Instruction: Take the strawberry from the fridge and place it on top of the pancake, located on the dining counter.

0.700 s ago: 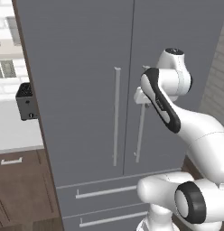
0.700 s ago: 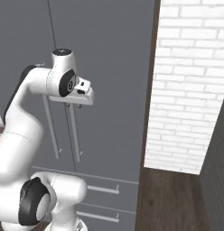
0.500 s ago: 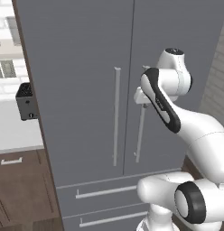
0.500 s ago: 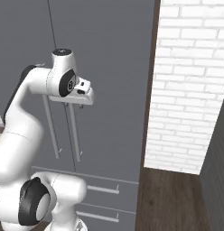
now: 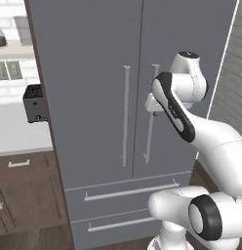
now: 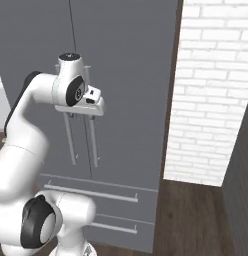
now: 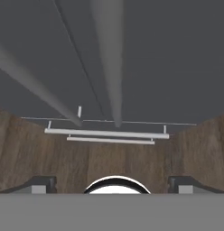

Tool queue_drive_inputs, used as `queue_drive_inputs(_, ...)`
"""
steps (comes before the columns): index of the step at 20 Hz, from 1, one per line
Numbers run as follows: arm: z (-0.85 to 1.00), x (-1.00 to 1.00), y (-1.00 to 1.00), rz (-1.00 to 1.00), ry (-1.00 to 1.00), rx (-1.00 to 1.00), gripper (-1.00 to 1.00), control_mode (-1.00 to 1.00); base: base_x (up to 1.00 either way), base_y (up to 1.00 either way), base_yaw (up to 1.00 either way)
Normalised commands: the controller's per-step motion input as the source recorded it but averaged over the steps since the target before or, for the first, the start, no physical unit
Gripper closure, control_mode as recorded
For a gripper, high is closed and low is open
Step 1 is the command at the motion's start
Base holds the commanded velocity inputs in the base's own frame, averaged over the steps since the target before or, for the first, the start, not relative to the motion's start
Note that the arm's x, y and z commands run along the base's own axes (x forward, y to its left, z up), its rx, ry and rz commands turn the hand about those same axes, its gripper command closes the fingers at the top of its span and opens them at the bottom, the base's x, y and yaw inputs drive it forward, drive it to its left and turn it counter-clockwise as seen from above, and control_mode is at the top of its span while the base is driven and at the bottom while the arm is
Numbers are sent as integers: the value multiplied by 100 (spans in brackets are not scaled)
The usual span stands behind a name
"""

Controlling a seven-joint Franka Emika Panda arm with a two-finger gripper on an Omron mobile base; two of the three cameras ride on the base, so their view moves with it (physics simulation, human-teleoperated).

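1. Fridge (image 5: 118,73) doors both closed, two drawers below also closed; strawberry not visible from outside
2. Tool (image 6: 91,107) short of the right door handle (image 5: 150,122), pointing down along it; left door handle (image 5: 126,117) just beside
3. Tool jaws spread wide, fingertips (image 7: 39,182) apart, gripping nothing
4. Toaster (image 5: 34,102) on the counter (image 5: 20,132) left of the fridge, brick wall (image 6: 211,90) to its right
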Motion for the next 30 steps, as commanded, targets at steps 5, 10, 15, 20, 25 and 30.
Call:
queue_drive_inputs(5, 0, 0, 0, 0, 0, 0, -100, 100, -6, 47, -9)
queue_drive_inputs(10, 0, 0, 0, 0, 0, 0, -100, 100, 1, 11, -4)
queue_drive_inputs(15, 0, 0, 0, 0, 0, 0, -100, 100, -41, 0, -7)
queue_drive_inputs(20, 0, 0, 0, 0, 0, 0, -100, 100, -72, 0, -7)
queue_drive_inputs(25, 0, 0, 0, 0, 0, 0, -100, 100, -13, 0, 0)
queue_drive_inputs(30, -17, 62, -24, 1, -19, 0, -100, -100, 0, 0, 0)
